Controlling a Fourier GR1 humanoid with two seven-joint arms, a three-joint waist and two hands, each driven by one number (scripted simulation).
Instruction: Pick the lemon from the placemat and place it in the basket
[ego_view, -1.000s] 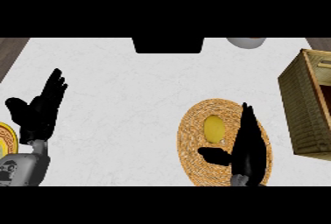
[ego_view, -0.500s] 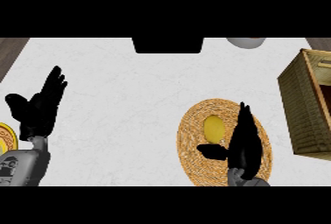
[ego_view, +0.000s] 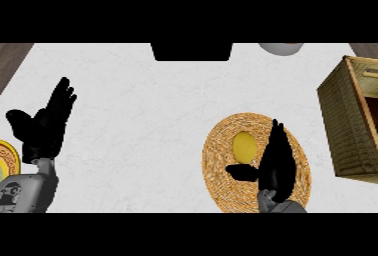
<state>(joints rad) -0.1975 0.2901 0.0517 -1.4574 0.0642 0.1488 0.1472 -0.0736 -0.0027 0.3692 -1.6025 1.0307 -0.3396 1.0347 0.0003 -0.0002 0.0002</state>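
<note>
Yellow oval lemon: on the round woven straw placemat, near the white tabletop's front edge. Black right hand: fingers straight, holding nothing, just beside the lemon. Brown wicker basket: right edge.

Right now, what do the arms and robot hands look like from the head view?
The left robot hand and right robot hand are both plain black, with slim tapered fingers and a stubbier thumb. The left forearm is a grey casing with darker round fittings near the wrist. Only a grey sliver of the right forearm shows. No cables or markings are visible.
</note>
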